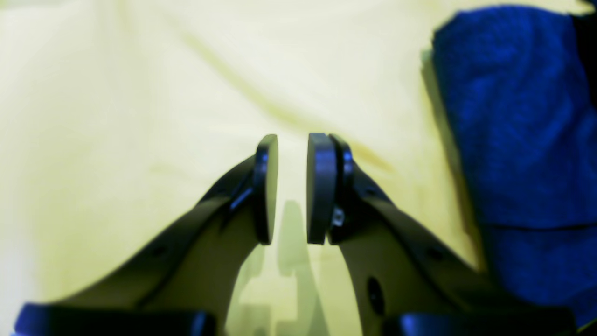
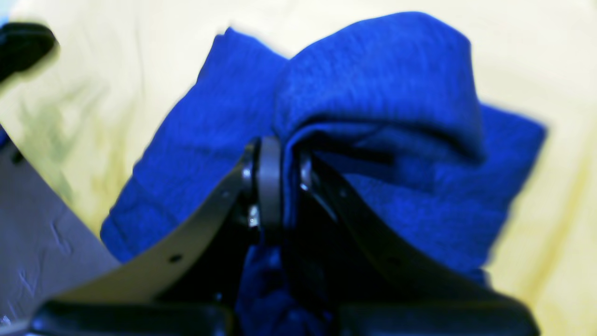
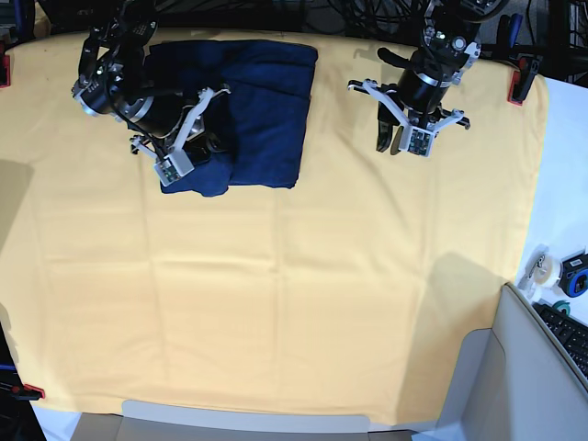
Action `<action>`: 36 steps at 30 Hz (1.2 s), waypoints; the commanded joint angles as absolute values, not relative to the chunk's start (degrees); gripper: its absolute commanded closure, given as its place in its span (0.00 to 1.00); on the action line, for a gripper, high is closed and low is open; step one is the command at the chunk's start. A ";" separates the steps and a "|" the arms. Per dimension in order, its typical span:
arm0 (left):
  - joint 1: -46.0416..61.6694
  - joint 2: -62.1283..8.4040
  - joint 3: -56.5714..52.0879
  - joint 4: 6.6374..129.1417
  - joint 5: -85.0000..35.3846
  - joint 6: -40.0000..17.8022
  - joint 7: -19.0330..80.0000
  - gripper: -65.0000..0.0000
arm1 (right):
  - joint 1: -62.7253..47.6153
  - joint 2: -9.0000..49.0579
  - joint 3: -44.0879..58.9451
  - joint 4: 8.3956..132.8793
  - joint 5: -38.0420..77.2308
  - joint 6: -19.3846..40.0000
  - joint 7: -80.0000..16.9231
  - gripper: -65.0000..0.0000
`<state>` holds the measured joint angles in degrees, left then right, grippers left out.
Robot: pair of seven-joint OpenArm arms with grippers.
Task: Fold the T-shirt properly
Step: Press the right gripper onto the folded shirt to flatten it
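Note:
The dark blue T-shirt (image 3: pixel 262 101) lies folded into a thick rectangle at the back left of the yellow cloth (image 3: pixel 276 276). In the right wrist view its fabric (image 2: pixel 382 79) bunches up in folds. My right gripper (image 2: pixel 285 182) is shut on a pinch of that cloth, at the shirt's near-left corner (image 3: pixel 213 140). My left gripper (image 1: pixel 292 186) hovers over bare yellow cloth, its pads a narrow gap apart with nothing between them. It hangs to the right of the shirt (image 1: pixel 522 130), apart from it (image 3: pixel 390 145).
Red clamps (image 3: pixel 520 83) pin the cloth at the table's edges. A tape roll (image 3: pixel 542 268) and a keyboard (image 3: pixel 570 331) lie off the table at the right. The yellow cloth stretches wide and flat toward the front.

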<state>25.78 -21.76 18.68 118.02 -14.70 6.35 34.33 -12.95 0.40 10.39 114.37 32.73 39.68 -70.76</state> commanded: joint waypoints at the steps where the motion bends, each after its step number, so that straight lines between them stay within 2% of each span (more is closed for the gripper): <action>1: 26.07 -22.02 18.51 119.16 -14.55 6.29 33.01 0.83 | -12.18 0.48 8.92 115.30 32.13 40.00 -69.23 1.00; 7: 26.07 -22.02 18.51 119.16 -14.55 6.29 33.01 0.83 | -11.30 -2.33 2.33 115.12 20.00 40.00 -69.23 1.00; 14: 26.07 -22.02 18.51 119.16 -14.55 6.29 33.01 0.83 | -10.59 -3.91 -3.21 115.03 11.38 40.00 -69.23 1.00; 22: 25.98 -22.02 18.51 119.16 -14.55 6.29 33.01 0.83 | -9.63 -4.18 -9.80 114.86 3.82 40.00 -69.23 0.99; 27: 26.07 -22.02 18.59 119.16 -14.55 6.29 33.01 0.83 | -9.63 -5.32 -10.33 114.86 2.42 40.00 -69.23 0.99; 30: 26.07 -22.02 18.68 119.16 -14.55 6.29 33.01 0.83 | -9.63 -5.32 -10.33 114.86 2.42 40.00 -69.23 0.91; 36: 26.07 -22.02 18.77 119.16 -14.55 6.29 33.10 0.83 | -9.80 -5.32 -11.21 114.86 2.51 34.33 -69.23 0.62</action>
